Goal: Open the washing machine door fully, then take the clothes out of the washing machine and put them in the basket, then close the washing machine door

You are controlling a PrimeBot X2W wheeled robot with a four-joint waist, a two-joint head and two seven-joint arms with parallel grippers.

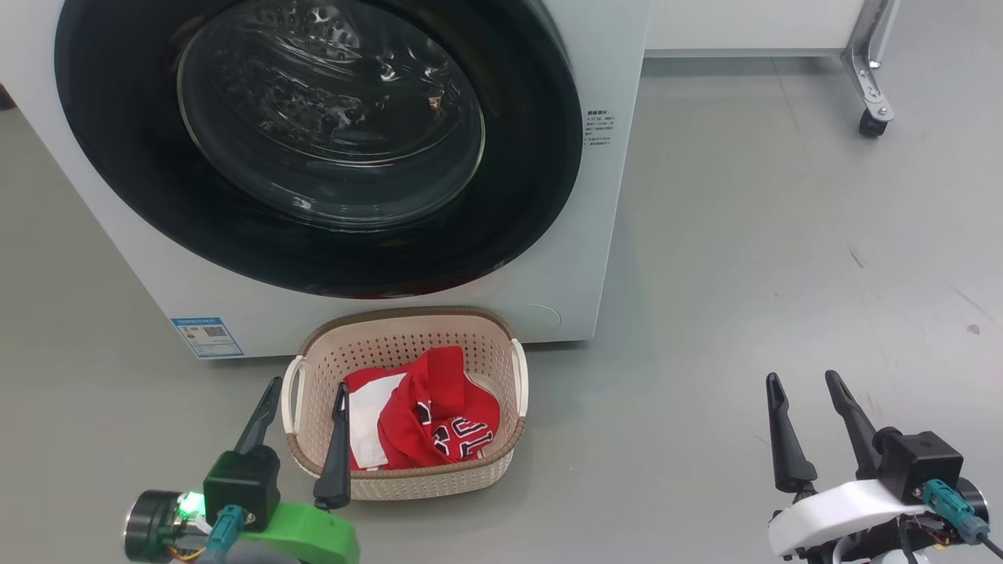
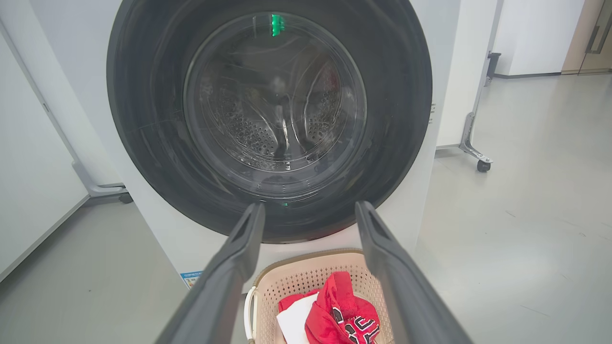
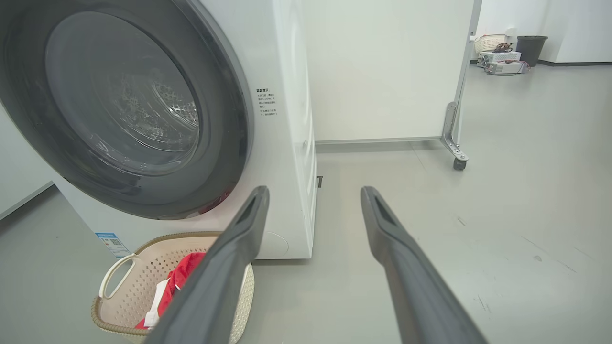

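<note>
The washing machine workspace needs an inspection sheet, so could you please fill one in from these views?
Surface: grey floor, bare, few dark scuffs.
Job's things: washing machine with door shut; red clothes lie in basket on the floor before it.
Clutter: distant bin and boxes by the far wall.
Tools: left tool open, empty, by the basket's left handle; right tool open, empty, over floor.
Cables: short leads at both wrists.
Surroundings: white panel on a castor foot.
</note>
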